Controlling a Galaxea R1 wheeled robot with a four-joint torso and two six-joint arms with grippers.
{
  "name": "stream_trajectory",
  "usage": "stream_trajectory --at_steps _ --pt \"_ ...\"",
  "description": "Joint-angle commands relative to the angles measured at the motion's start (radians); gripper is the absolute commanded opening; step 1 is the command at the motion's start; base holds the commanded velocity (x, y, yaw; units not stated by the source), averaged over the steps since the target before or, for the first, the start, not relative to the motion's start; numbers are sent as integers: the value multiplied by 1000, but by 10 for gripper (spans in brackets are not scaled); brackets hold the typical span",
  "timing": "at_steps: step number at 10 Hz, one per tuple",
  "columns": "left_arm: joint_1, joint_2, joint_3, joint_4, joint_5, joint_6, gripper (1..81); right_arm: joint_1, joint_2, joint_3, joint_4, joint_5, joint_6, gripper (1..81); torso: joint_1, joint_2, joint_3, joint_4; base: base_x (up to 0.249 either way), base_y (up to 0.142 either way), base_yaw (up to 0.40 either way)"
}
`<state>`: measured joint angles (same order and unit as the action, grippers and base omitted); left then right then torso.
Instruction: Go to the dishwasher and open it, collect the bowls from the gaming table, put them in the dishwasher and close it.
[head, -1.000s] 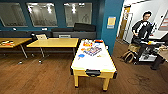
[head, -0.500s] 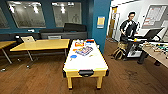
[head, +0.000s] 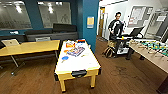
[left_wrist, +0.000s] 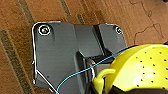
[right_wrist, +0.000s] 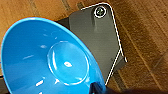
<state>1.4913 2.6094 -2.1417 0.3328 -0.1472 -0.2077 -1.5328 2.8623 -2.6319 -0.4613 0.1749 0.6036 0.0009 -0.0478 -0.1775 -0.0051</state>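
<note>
Bowls: two are riding in the air over the floor, one per arm; blue bowl (right_wrist: 50, 65) is sitting at the right gripper (right_wrist: 98, 88), yellow bowl (left_wrist: 142, 70) at the left gripper (left_wrist: 117, 90).
Right gripper: looking pinched on the blue bowl's rim, w/ a dark finger tip showing at the edge; judging, not a clear sight.
Left gripper: seeming to be clamping the yellow bowl's lower edge the same way; fingers mostly hiding under it.
Gaming table (head: 76, 65): standing straight ahead of the robot, short end facing it, long axis running away toward the blue wall.
On table: a flat colourful box (head: 75, 51) and a small blue round thing (head: 65, 58) lying near the middle-left; can't tell if that one is a bowl.
Nearer arm: the blue round thing is lying slightly left of centre, so the left arm is prob. nearer, though both are looking loaded.
Materials: blue bowl is glossy smooth plastic w/ a round flat base; yellow bowl is domed, dotted w/ small holes, w/ a loop handle.
Table build: glossy white top, yellow sides and legs.
Floor (head: 120, 75): brown wood-look planks.
Person (head: 115, 30): standing at a cart, well apart, right-rear.
</note>
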Motion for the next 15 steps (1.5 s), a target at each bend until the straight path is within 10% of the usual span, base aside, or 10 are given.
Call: stream_trajectory --at_steps 1,15 --pt "-36 0 -17 11 49 7 10 32 -18 -5 -7 -37 1 10 0 0 0 0 0 0 -282" --pt "-44 173 -336 5 84 4 10 38 48 -118 -10 -64 -1 10 0 0 0 0 0 0 -285"
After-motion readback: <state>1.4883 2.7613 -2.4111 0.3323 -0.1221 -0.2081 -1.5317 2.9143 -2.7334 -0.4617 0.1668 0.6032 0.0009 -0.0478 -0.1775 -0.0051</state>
